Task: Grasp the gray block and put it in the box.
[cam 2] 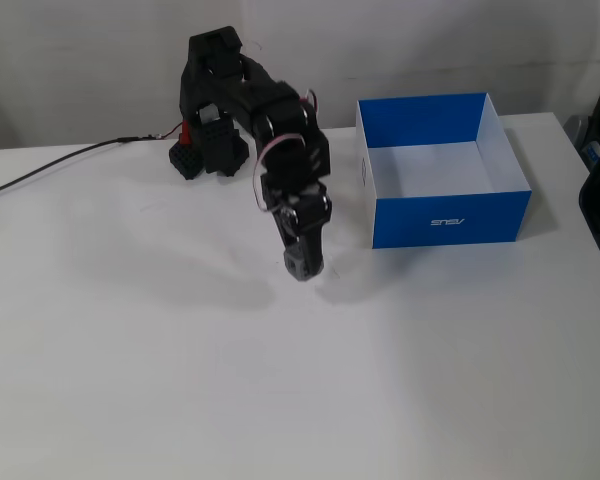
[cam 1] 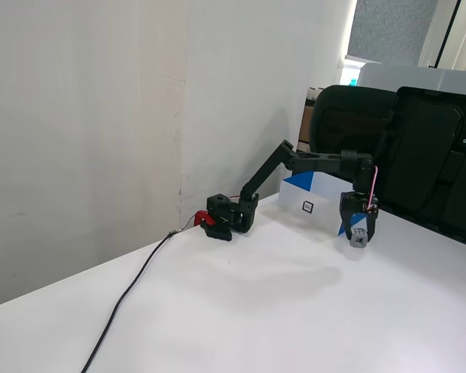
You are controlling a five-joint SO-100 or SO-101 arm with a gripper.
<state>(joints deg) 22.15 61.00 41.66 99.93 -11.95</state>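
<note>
The tiny gray block [cam 1: 359, 235] [cam 2: 299, 266] hangs above the white table, pinched between the black fingers of my gripper [cam 1: 359, 235] [cam 2: 301, 264], which is shut on it. The arm reaches out from its base [cam 2: 206, 150] and points the gripper downward. The box [cam 2: 442, 168] [cam 1: 307, 198], blue and white both outside and inside, stands open on the table to the right of the gripper in one fixed view; in the other it sits behind the arm, showing a small square black mark. The box interior looks bare.
A black cable [cam 1: 128, 299] [cam 2: 50, 168] runs from the arm's base across the table [cam 2: 280, 380]. A black office chair [cam 1: 396, 148] stands behind the table's far edge. A white wall [cam 1: 85, 116] borders the table.
</note>
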